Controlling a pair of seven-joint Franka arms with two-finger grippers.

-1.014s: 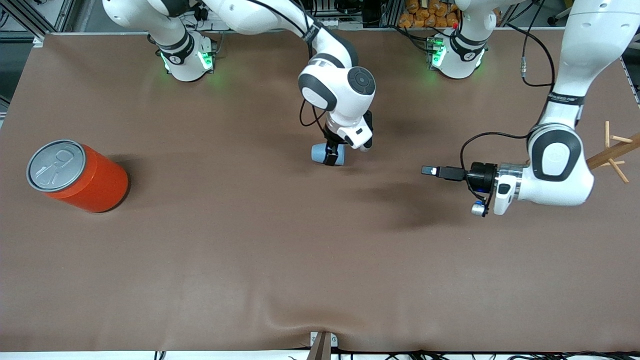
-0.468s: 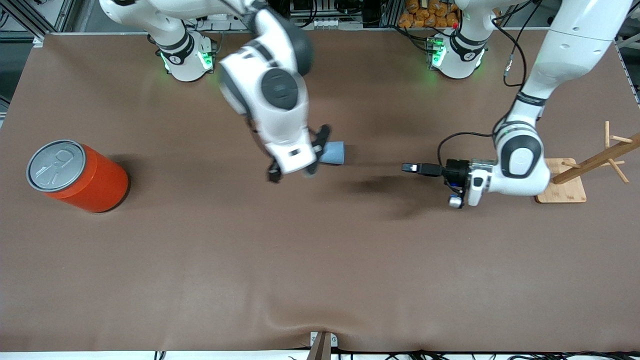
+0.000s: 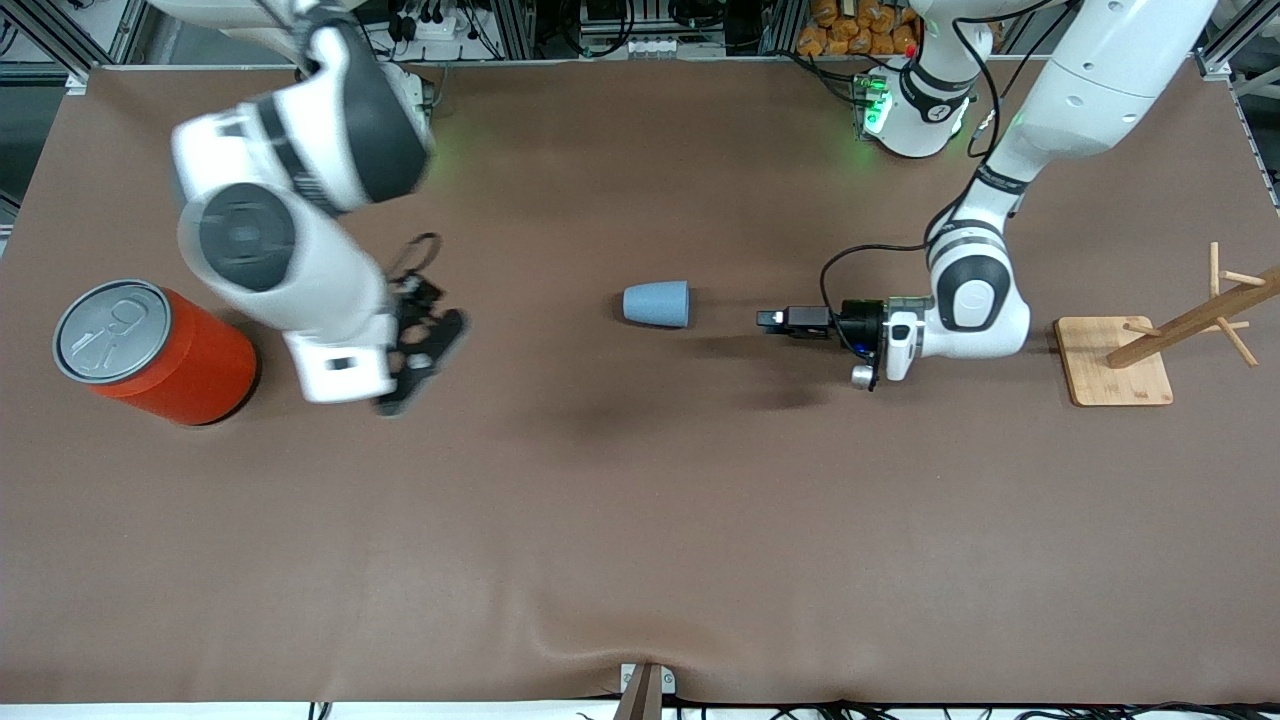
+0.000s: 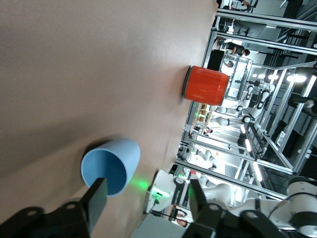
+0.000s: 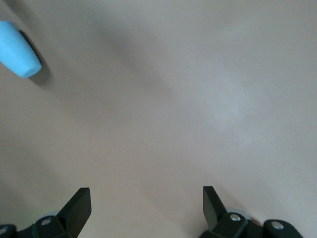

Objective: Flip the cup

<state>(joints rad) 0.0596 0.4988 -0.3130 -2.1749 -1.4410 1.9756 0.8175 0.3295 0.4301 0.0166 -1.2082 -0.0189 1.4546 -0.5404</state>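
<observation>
Left gripper lay low over the tabletop, stretched out level from a bent wrist and pointing at the mouth of the cup, with a stretch of bare cloth between the two. In the left wrist view its fingers stood apart and held nothing, the cup's darker blue inside facing them. The light blue cup lay on its side near the middle of the tabletop, its wide mouth toward the left arm's end. Right gripper hung over the tabletop beside the large orange can, which stood at the right arm's end; its fingers were spread wide and empty. A wooden rack stood at the left arm's end.
</observation>
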